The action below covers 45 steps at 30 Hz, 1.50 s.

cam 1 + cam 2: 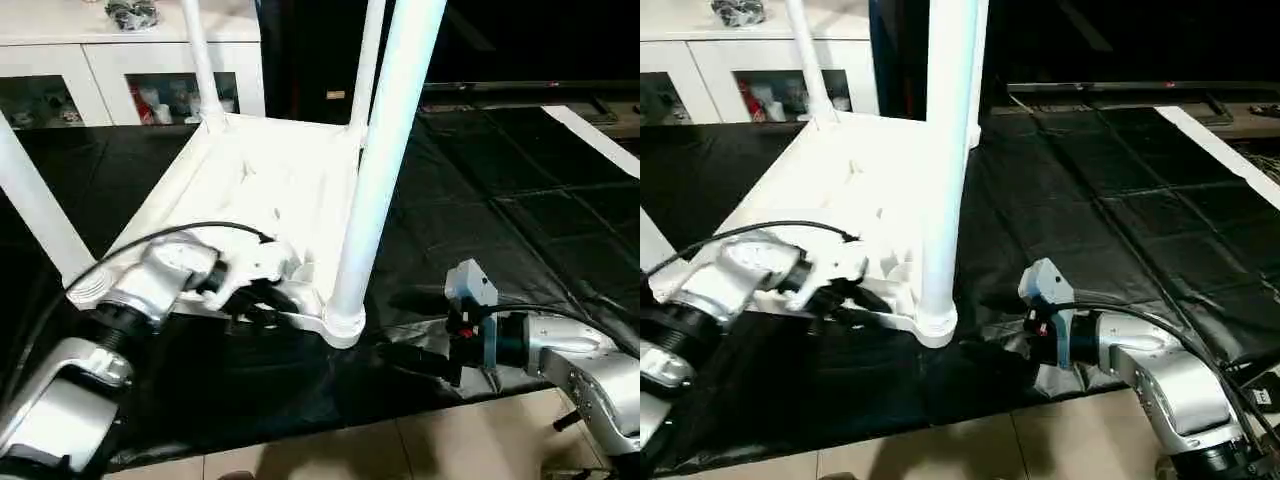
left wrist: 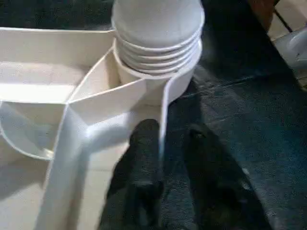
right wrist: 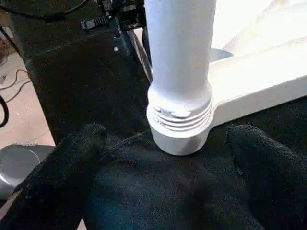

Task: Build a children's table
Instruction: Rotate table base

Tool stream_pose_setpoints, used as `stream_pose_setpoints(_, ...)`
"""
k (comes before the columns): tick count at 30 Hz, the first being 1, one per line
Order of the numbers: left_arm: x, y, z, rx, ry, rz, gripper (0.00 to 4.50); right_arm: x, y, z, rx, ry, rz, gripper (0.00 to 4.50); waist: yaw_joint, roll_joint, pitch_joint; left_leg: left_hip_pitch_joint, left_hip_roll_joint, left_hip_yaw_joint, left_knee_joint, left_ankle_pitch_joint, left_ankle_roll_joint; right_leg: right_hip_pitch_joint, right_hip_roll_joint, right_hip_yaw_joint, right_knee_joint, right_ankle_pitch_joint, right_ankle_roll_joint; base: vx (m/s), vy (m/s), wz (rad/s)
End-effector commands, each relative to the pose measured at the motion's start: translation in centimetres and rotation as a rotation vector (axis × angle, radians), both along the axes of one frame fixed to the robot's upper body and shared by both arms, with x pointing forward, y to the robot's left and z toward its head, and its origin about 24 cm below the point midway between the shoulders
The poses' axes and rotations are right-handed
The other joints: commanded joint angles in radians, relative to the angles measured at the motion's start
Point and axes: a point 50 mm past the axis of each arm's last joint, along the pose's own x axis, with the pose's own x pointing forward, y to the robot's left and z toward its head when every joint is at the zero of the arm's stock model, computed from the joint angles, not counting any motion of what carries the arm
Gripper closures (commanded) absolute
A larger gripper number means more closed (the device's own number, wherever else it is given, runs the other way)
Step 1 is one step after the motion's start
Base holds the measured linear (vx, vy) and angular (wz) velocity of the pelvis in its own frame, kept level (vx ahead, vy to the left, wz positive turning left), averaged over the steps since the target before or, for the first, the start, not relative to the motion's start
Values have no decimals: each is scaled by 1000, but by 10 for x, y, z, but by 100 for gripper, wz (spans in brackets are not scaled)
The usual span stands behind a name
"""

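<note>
The children's table lies upside down on a black cloth, its ribbed underside (image 1: 270, 190) facing up. Legs stand in the corner sockets: a thick near one (image 1: 385, 150), two far ones (image 1: 200, 60) and one at the left (image 1: 35, 210). My left gripper (image 1: 245, 300) is at the top's near rim, beside the near leg's socket (image 2: 158, 52). One finger (image 2: 144, 143) is inside the rim wall and the other outside, with a small gap on the outer side. My right gripper (image 1: 392, 325) stands wide open low on the cloth, its fingers (image 3: 81, 143) either side of that socket without touching it.
A white cabinet (image 1: 120, 70) with glass doors stands behind at the left. The black cloth (image 1: 500, 200) spreads to the right, ending at a white strip (image 1: 590, 135). The tiled floor (image 1: 400, 450) begins just past the cloth's near edge.
</note>
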Motion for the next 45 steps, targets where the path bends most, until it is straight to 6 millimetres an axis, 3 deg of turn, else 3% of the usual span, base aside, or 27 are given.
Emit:
stream_pose_setpoints(1, 4, -1, 4, 20, -32, -15, 363, -1, -4, -2, -19, -2, -3, 0, 3, 10, -67, 5, 38, -15, -73, -248, 3, 56, -75, 56, -89, -333, -159, 0, 0, 0)
stream_pose_setpoints(3, 4, -1, 4, 24, -36, -14, 398, -2, -4, -4, -19, -1, -2, 0, 3, 8, -67, 6, 37, -15, -73, -251, 2, 56, -75, 56, -90, -344, -153, 0, 0, 0)
stream_pose_setpoints(6, 5, 0, 4, 28, -39, -13, 403, -2, -5, -5, -20, -1, -1, 0, 5, 9, -67, 7, 38, -16, -73, -254, 3, 56, -76, 55, -92, -360, -149, 0, 0, 0)
stream_pose_setpoints(9, 5, 2, 2, 43, -45, -14, 438, -2, -4, -6, -20, -4, 0, 0, 4, 8, -67, 5, 38, -16, -72, -250, 5, 56, -76, 55, -90, -347, -151, 0, 0, 0)
stream_pose_setpoints(15, 6, 6, -2, 89, -74, -18, 446, -1, -3, -7, -19, -10, 3, 0, 3, 10, -66, 6, 38, -16, -73, -257, 5, 55, -76, 55, -91, -343, -158, 0, 0, 0)
stream_pose_setpoints(23, 7, 10, -5, 120, -81, 9, 446, 0, -2, -7, -16, -16, -1, 0, 2, 8, -61, 11, 35, -18, -73, -291, 5, 50, -78, 50, -109, -490, -103, 0, 0, 0)
stream_pose_setpoints(24, 9, 12, -6, 110, -55, 70, 446, 1, -2, -6, -12, -26, -14, 0, 3, 12, -62, 11, 35, -19, -74, -292, 5, 50, -79, 50, -109, -495, -101, 0, 0, 0)
stream_pose_setpoints(29, 13, 0, -5, -29, 29, 229, 446, 3, 0, -4, 6, -32, -25, 0, 2, 10, -60, 16, 30, -17, -69, -301, 9, 43, -76, 45, -119, -554, -86, 0, 0, 0)
stream_pose_setpoints(30, 13, -3, -5, -42, 36, 247, 446, 3, 1, -3, 7, -33, -25, 0, 2, 9, -61, 13, 29, -18, -68, -295, 10, 46, -77, 43, -118, -554, -87, 0, 0, 0)
stream_pose_setpoints(35, 8, -11, -5, -80, 63, 301, 446, 4, 6, 3, 20, -40, -26, 0, -10, 8, -65, -7, 35, -25, -78, -270, 15, 60, -76, 41, -104, -463, -103, 0, 0, 0)
stream_pose_setpoints(37, 8, -12, -4, -83, 65, 317, 446, 5, 6, 3, 20, -41, -28, 0, -9, 10, -71, 3, 33, -20, -70, -244, 23, 55, -76, 48, -102, -403, -126, 0, 0, 0)
stream_pose_setpoints(38, 4, -16, -3, -92, 69, 329, 446, 6, 8, 4, 22, -46, -34, 0, -10, 5, -72, 2, 35, -18, -70, -232, 24, 55, -74, 50, -96, -368, -139, 0, 0, 0)
stream_pose_setpoints(39, 1, -18, -2, -90, 66, 334, 446, 6, 8, 4, 22, -50, -38, 0, -10, 9, -71, -2, 37, -18, -71, -209, 31, 57, -73, 50, -90, -317, -162, 0, 0, 0)
stream_pose_setpoints(45, -3, -17, 0, -57, 33, 372, 446, 9, 9, 5, 18, -63, -58, 0, -5, 12, -74, -4, 37, -15, -68, -157, 43, 61, -72, 51, -79, -231, -188, 9, -2, 0)
